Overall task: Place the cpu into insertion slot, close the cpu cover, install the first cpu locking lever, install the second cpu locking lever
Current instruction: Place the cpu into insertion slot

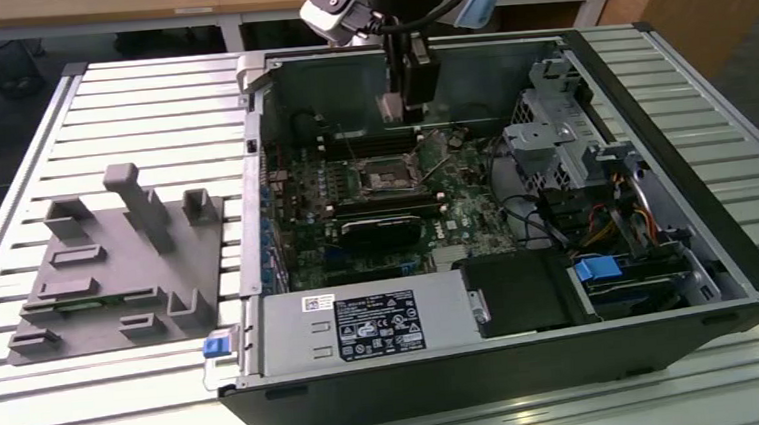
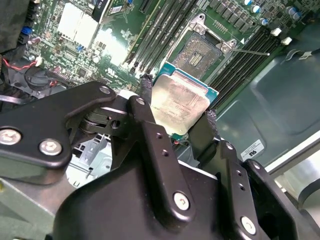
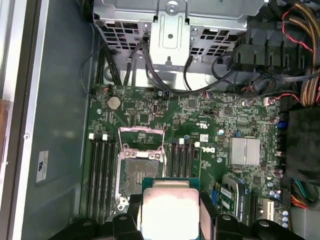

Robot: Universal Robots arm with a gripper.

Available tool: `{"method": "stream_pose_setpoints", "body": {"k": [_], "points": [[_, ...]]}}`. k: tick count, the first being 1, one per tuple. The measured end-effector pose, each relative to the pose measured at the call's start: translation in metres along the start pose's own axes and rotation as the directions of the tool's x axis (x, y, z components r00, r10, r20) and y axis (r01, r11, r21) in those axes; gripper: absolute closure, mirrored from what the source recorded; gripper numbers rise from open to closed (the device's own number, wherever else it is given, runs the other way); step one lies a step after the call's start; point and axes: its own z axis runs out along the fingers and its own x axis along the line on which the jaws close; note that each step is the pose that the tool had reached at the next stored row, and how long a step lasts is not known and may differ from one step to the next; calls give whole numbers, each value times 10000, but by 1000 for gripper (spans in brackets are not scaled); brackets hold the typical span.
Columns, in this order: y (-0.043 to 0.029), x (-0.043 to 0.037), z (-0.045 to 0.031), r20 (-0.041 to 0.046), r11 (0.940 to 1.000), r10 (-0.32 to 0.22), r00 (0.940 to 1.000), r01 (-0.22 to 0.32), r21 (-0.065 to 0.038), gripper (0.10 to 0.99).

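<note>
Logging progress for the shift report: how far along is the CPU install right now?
Nothing is finished yet. In hand: the claw grips the cpu above the motherboard, short of the insertion slot, which sits empty. The cpu cover is swung open. Left: seating the chip, closing the cover, both locking levers.

Gripper [image 2: 177, 104]: matt black, with bright metal screw heads. Clamped between the jaws, the cpu [image 2: 181, 99]: silvery metal top, dull brushed sheen, teal edge. Beyond the jaws, the insertion slot [image 2: 200, 52]: dark matt centre, bright metal rim. The cpu cover [image 3: 142, 129], just past it: thin shiny metal frame. Circuit board [image 3: 210, 115] around them: green, glossy. Heatsink [image 3: 245, 151], off to one side of the jaws: bare ribbed metal.
</note>
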Motion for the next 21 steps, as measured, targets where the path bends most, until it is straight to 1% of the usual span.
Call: {"method": "stream_pose_setpoints", "body": {"k": [21], "points": [[-10, 7, 130, 0, 10000, 3, 10000, -3, 0, 545]]}}
